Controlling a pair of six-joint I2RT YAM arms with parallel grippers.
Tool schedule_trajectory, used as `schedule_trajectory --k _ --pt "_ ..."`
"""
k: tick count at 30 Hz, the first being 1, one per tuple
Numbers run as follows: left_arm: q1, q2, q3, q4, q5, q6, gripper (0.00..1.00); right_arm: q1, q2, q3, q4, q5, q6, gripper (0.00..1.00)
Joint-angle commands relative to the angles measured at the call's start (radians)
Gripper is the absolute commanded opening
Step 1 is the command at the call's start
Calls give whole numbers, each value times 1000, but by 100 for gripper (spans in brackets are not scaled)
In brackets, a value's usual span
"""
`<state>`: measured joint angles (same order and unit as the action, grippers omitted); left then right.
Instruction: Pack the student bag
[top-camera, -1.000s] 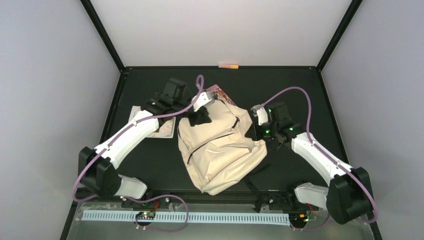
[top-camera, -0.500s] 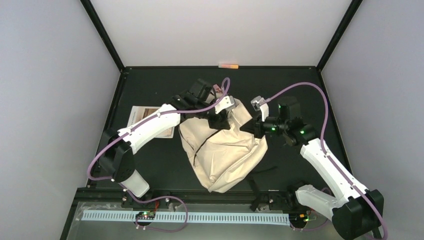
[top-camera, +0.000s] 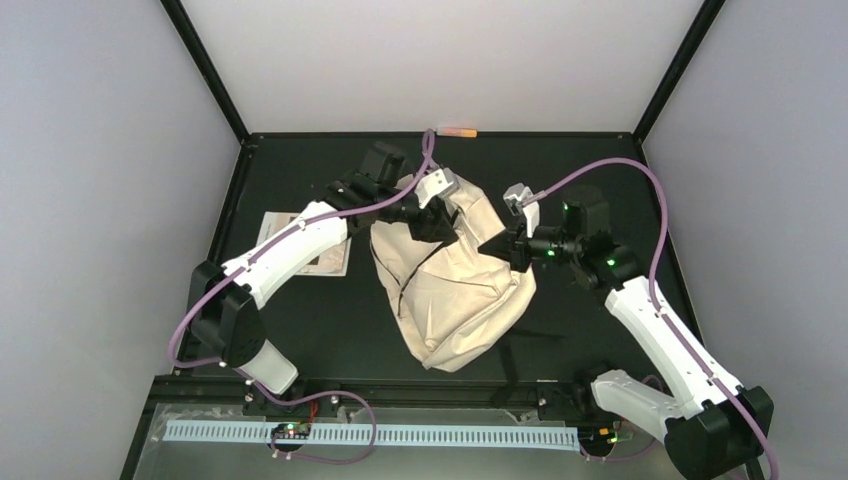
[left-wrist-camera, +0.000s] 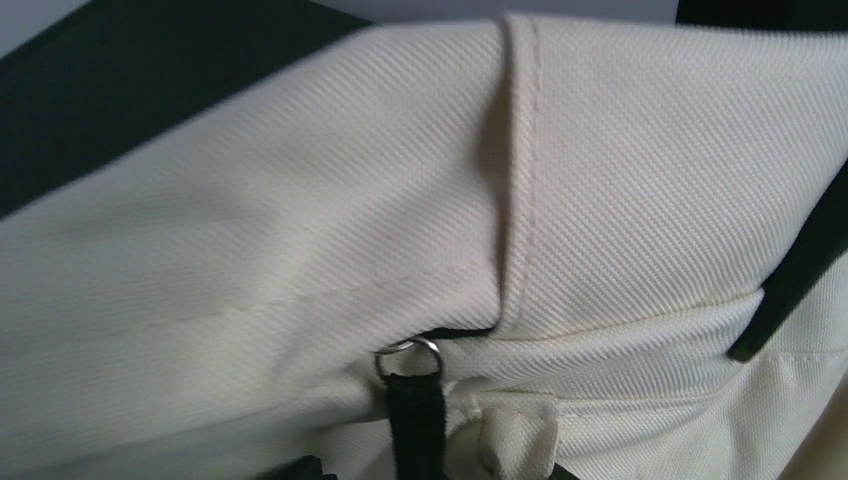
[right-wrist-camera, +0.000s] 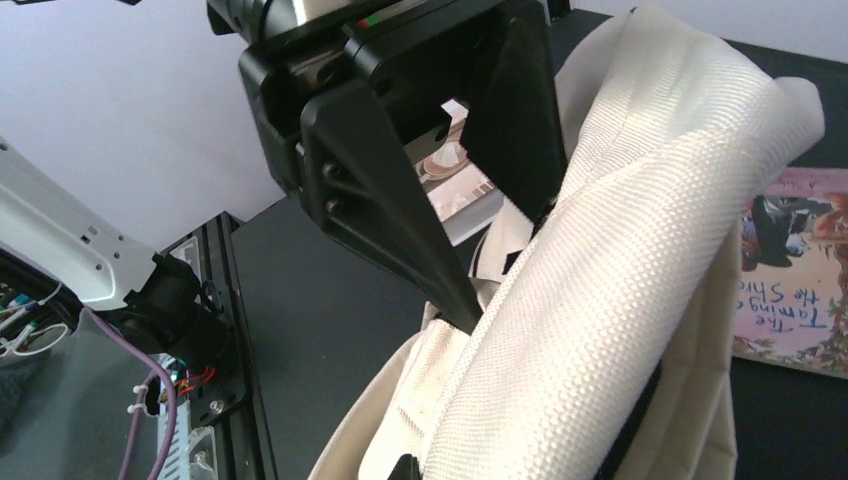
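The cream student bag (top-camera: 455, 290) lies in the middle of the table with its top end raised between both grippers. My left gripper (top-camera: 434, 222) is at the bag's top edge and open. The left wrist view is filled with cream fabric (left-wrist-camera: 300, 230), with a metal ring and black zip pull (left-wrist-camera: 410, 365) running down between the jaws. My right gripper (top-camera: 500, 247) is shut on the bag's upper right side. In the right wrist view a padded cream strap (right-wrist-camera: 620, 300) passes through its jaws, and the left gripper's black finger (right-wrist-camera: 400, 220) presses on the bag.
A flat printed booklet (top-camera: 305, 248) lies left of the bag under the left arm. A colourful book (right-wrist-camera: 790, 265) lies on the table beside the bag. A small orange-pink item (top-camera: 458, 131) sits at the back edge. Black straps (top-camera: 520, 345) trail from the bag toward the near rail.
My right gripper has taken the bag's top end, raised it and shifted it right and toward the back. The book at the back, visible earlier, is now covered in the top view.
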<state>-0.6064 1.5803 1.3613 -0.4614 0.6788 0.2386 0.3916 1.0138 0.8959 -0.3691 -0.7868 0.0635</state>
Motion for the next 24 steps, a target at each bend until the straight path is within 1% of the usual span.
schedule_trajectory --k 1,4,6,9,10,12,13,14,16,18,21,24 --pt "28 -33 65 97 29 -9 56 7 -30 51 23 -104 -29 1" --pt "28 -37 76 98 12 0 55 7 -28 60 19 -109 -32 1" --pt "34 -36 109 71 19 5 53 7 -30 63 10 -107 -38 1" --pt "37 -36 149 58 38 -1 53 7 -35 63 6 -102 -42 1" --pt "37 -34 152 66 45 -12 55 7 -35 63 6 -103 -42 1" --pt "37 -30 154 87 53 -41 66 7 -34 63 7 -105 -42 1" --pt "37 -23 154 89 56 -51 67 7 -36 63 7 -104 -43 1" --pt "38 -16 155 84 57 -57 66 7 -39 63 7 -103 -44 1" --pt "35 -1 158 56 57 -53 61 6 -42 63 4 -96 -48 1" --pt "36 -2 148 29 61 -29 60 8 -49 65 -2 -88 -56 1" --pt "32 -32 104 32 64 -3 59 7 -50 61 -8 -80 -65 1" --pt "9 -71 61 49 27 36 53 7 -43 59 -5 -79 -65 1"
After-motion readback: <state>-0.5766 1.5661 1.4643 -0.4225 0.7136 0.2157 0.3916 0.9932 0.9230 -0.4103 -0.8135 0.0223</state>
